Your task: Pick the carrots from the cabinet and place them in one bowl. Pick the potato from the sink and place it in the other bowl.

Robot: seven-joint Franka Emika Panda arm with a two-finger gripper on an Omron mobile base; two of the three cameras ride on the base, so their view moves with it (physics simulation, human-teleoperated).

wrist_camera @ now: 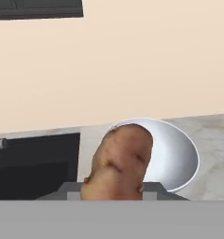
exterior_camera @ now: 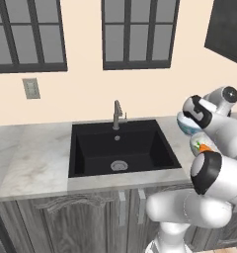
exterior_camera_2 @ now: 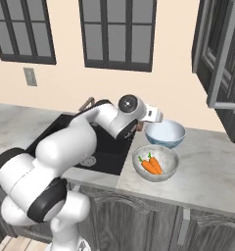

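My gripper (wrist_camera: 113, 194) is shut on the potato (wrist_camera: 119, 161), a tan-brown lump that I hold just in front of the smooth pale blue-white bowl (wrist_camera: 179, 158). From the right base view, the gripper (exterior_camera_2: 140, 124) hovers at the left rim of that bowl (exterior_camera_2: 165, 133), over the counter beside the black sink (exterior_camera: 120, 148). Two orange carrots (exterior_camera_2: 152, 164) lie in the mottled grey bowl (exterior_camera_2: 168, 166), which stands nearer the counter's front. The dark cabinet (exterior_camera_2: 222, 54) hangs at the upper right with its door ajar.
A slim grey faucet (exterior_camera: 117, 114) rises behind the sink. The marble counter (exterior_camera_2: 212, 171) stretches to the right of the bowls. The cabinet door's bar handle (exterior_camera_2: 221, 59) juts out above the counter. Dark-framed windows (exterior_camera: 138, 32) line the wall.
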